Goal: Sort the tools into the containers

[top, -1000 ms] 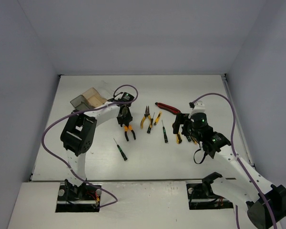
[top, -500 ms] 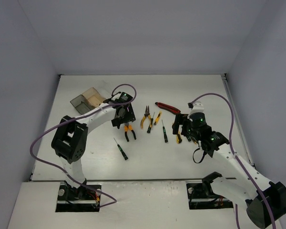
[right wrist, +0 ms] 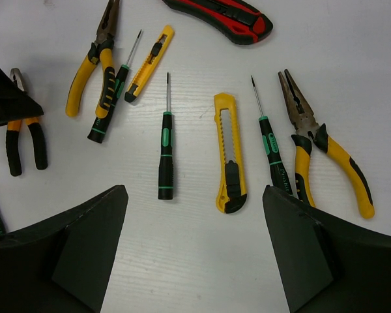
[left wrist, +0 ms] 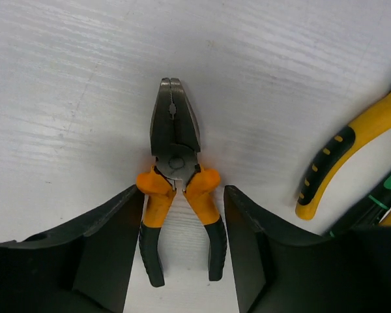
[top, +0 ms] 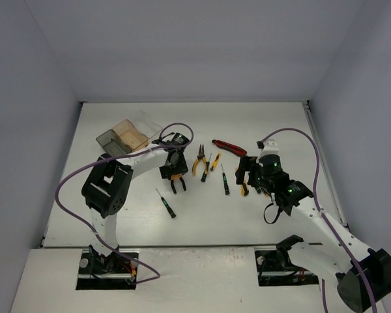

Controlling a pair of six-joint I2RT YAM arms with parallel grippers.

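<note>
Orange-handled pliers (left wrist: 178, 189) lie on the table with the nose pointing away. My left gripper (left wrist: 182, 193) is open, with one finger on each side of the handles and not touching them; in the top view it (top: 174, 173) stands over the pliers (top: 177, 184). My right gripper (right wrist: 194, 192) is open and empty above a yellow utility knife (right wrist: 229, 153), a black-green screwdriver (right wrist: 165, 147), another screwdriver (right wrist: 270, 140) and yellow pliers (right wrist: 326, 147). A red-black utility knife (right wrist: 221, 16) lies farther away. The three joined bins (top: 126, 134) stand at the back left.
Yellow long-nose pliers (right wrist: 94, 62), a screwdriver (right wrist: 114, 91) and a small yellow knife (right wrist: 150, 62) lie between the two grippers. One lone screwdriver (top: 165, 203) lies near the table's front, left of centre. Grey walls close in the table.
My left gripper has shifted slightly toward the front, settling over the orange pliers, and the arm no longer covers the bins. The right arm has barely moved.
</note>
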